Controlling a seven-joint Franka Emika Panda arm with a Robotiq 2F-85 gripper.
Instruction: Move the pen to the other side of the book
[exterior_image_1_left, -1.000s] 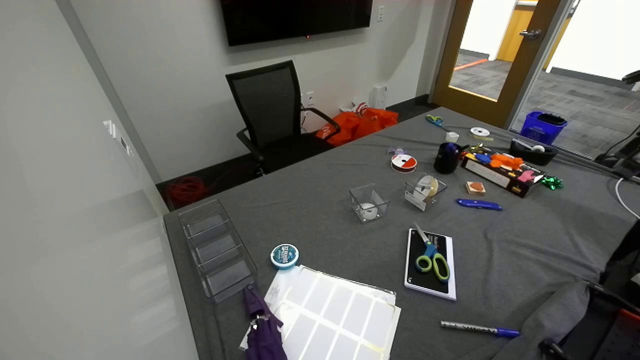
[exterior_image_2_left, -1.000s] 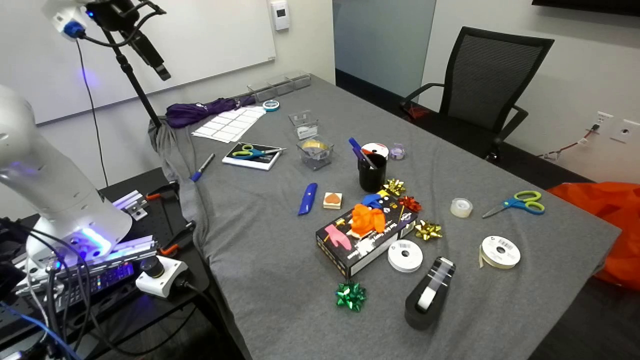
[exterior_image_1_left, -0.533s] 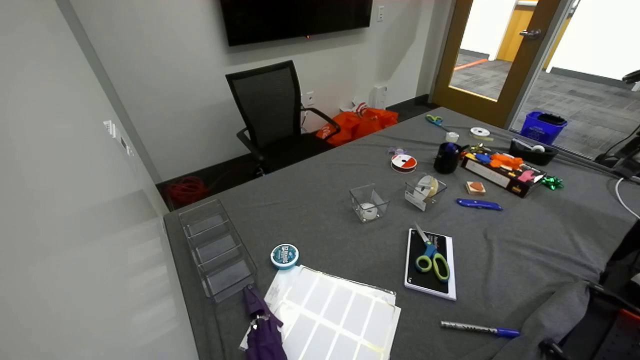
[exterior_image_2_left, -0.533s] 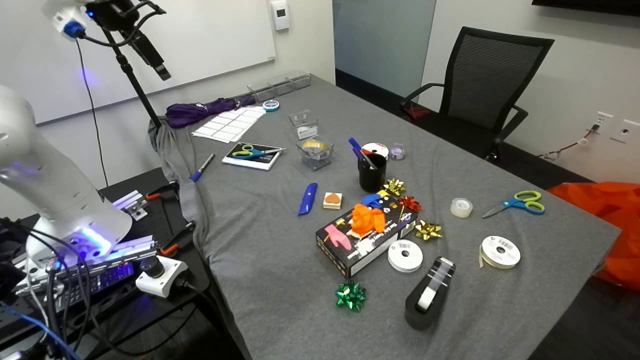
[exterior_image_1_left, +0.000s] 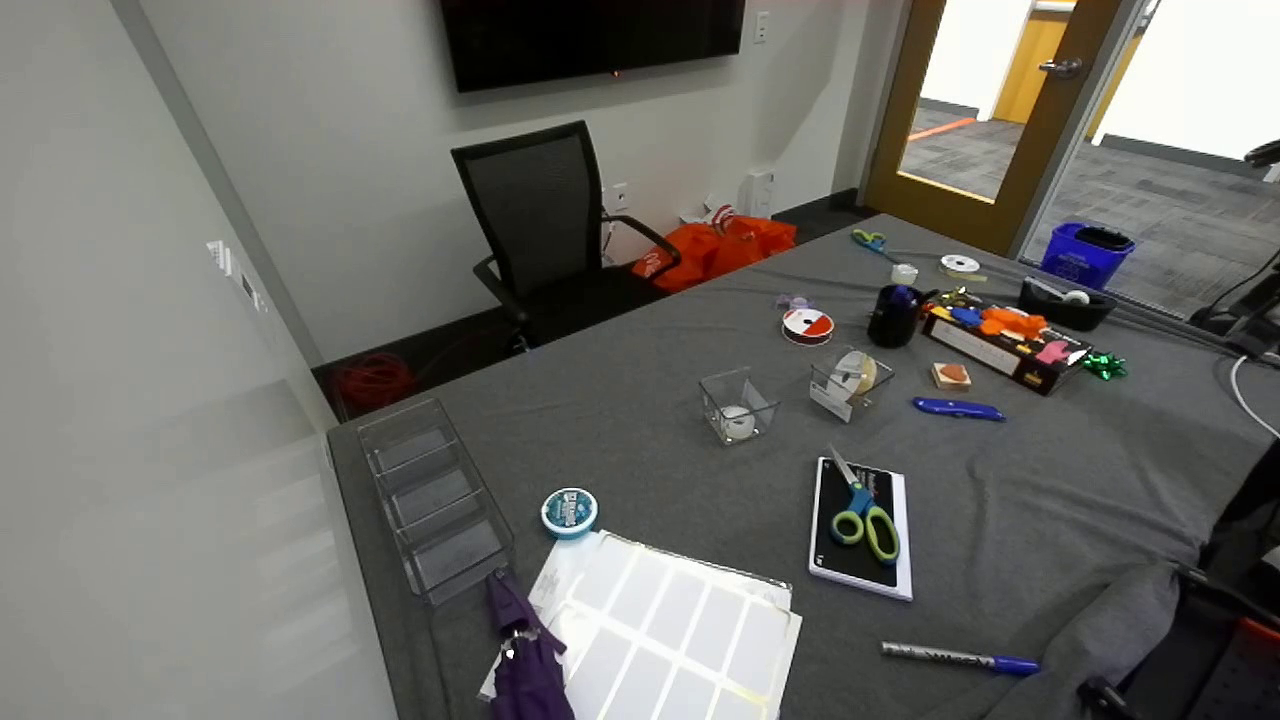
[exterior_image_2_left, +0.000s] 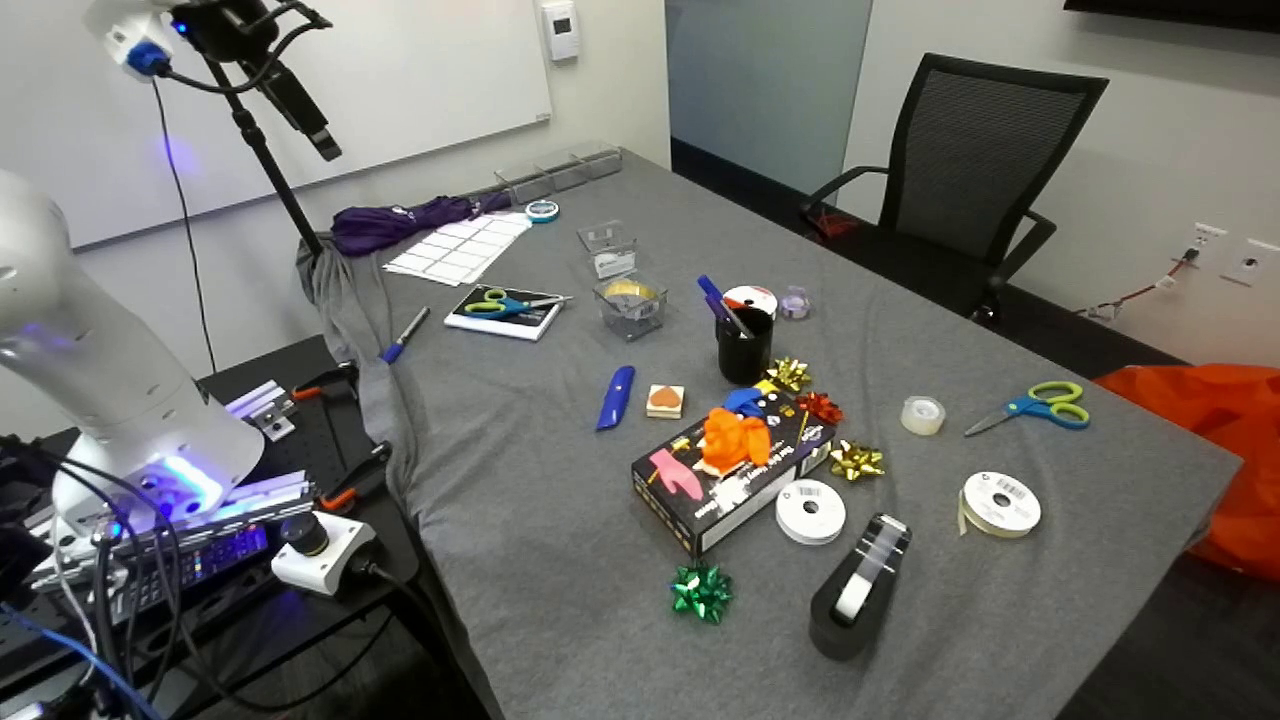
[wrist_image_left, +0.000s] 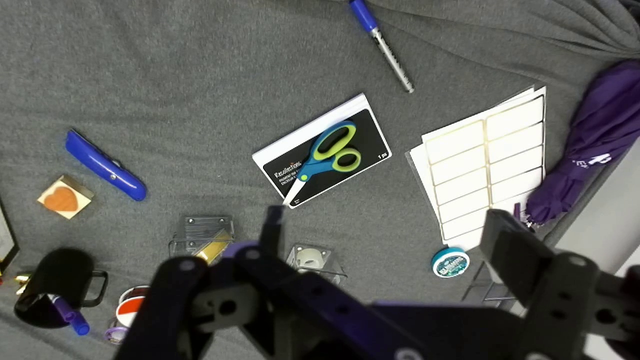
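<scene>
Transfer appears unstarted: the pen (wrist_image_left: 384, 46) lies near the book (wrist_image_left: 295, 155), the gripper (wrist_image_left: 387, 223) (spread wide, empty) well apart, with grasp, carry and placement outstanding.

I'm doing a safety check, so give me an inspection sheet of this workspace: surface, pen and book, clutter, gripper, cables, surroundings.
Surface: grey cloth, creased in places
Book: lying flat, scissors on top, their tip past its edge
Pen: on the cloth, not touching the book
Clutter: umbrella, mug, tape dispenser, box and more
Gripper: open
Held item: nothing seen
Cables: several, by the robot's base
Surroundings: chair beside the work surface, orange bag on the floor
</scene>
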